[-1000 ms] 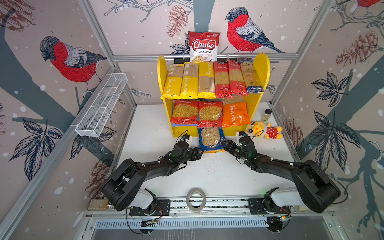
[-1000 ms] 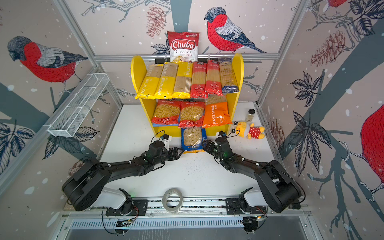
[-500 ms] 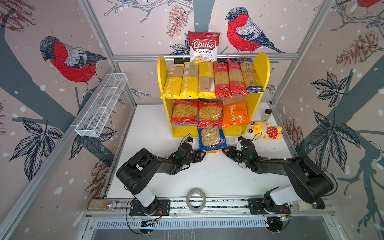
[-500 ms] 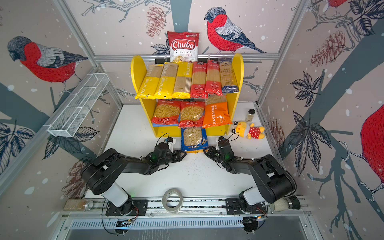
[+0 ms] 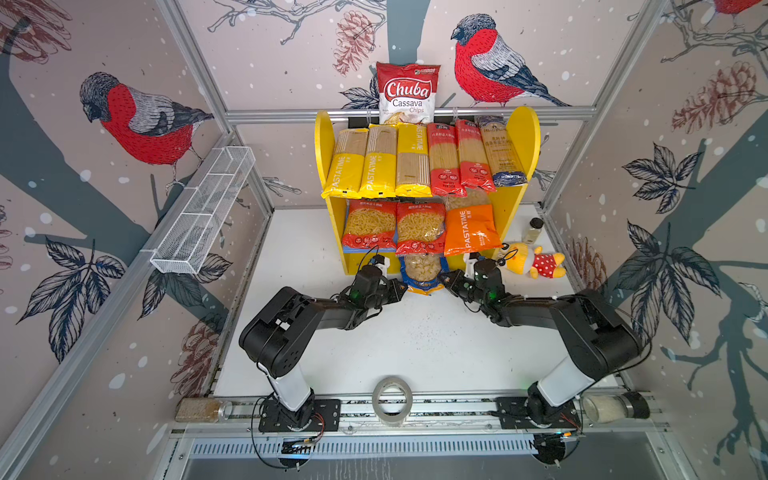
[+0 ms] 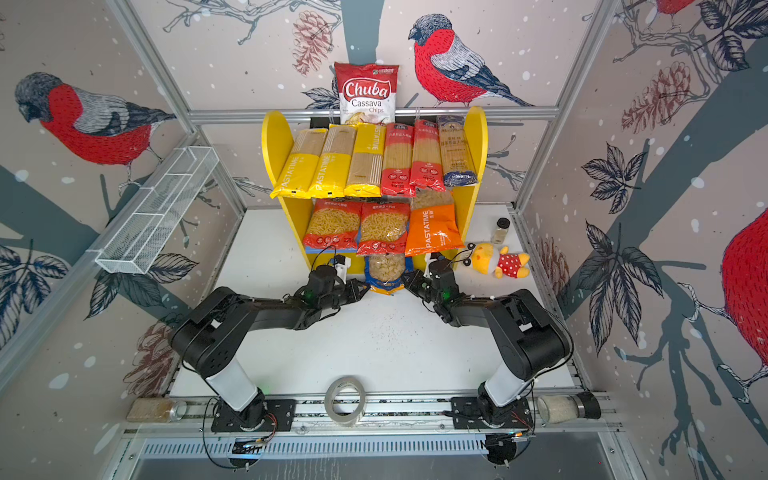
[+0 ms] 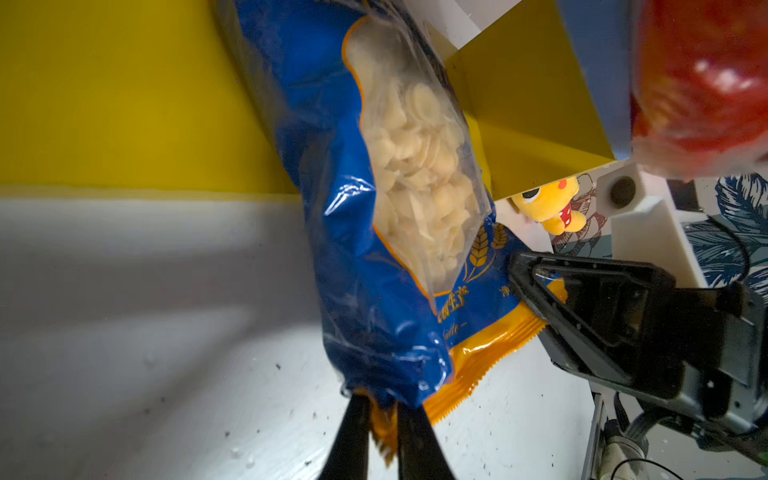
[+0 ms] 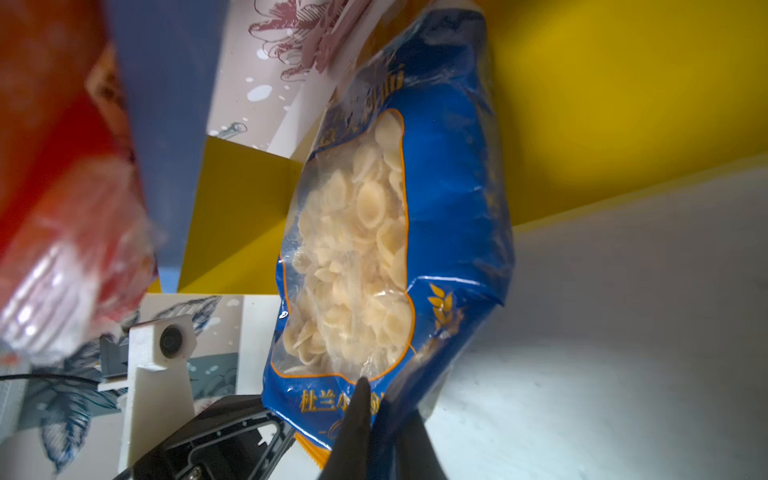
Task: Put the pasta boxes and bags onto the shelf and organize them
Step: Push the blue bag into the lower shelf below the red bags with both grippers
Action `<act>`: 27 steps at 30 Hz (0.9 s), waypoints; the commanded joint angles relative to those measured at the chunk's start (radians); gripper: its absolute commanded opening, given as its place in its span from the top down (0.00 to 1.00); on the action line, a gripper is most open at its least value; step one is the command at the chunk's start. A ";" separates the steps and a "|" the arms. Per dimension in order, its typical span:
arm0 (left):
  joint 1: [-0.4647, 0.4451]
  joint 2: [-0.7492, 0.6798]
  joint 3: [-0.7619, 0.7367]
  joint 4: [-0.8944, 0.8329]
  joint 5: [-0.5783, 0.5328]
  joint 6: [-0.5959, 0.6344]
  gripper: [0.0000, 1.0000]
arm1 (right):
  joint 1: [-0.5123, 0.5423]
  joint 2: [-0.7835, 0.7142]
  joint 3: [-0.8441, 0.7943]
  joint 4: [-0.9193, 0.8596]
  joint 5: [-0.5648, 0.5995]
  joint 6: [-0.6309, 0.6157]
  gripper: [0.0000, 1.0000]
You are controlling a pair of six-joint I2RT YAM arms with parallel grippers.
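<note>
Top views bright, even; wrist views soft (glare on blue bag [image 7: 386, 216]).

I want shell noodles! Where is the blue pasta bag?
In both top views the blue pasta bag lies in the middle, at the foot of the shelf below a red bag, its corners pinched by the left pincer and right pincer.

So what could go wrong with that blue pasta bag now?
The left fingers and right fingers pinch the blue bag only at its bottom corners, so it might slip or tear when lifted. The red bag overhangs the shelf right above it and could get knocked off.
</note>
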 commanded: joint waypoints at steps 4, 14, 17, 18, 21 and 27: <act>0.013 0.036 0.024 0.015 -0.018 0.056 0.86 | -0.005 0.057 0.003 0.091 0.025 0.058 0.87; 0.035 0.034 0.018 0.029 -0.014 0.052 0.84 | -0.021 0.170 0.048 0.211 0.022 0.117 0.87; 0.041 0.034 0.044 -0.002 -0.022 0.076 0.84 | -0.019 0.173 0.070 0.215 0.026 0.125 0.87; 0.048 0.038 0.057 -0.011 -0.019 0.081 0.84 | -0.019 0.173 0.074 0.218 0.026 0.127 0.87; 0.062 0.053 0.095 -0.020 -0.007 0.085 0.84 | -0.022 0.169 0.094 0.222 0.021 0.132 0.87; 0.062 0.072 0.133 -0.026 -0.004 0.084 0.84 | -0.026 0.192 0.130 0.236 0.018 0.148 0.87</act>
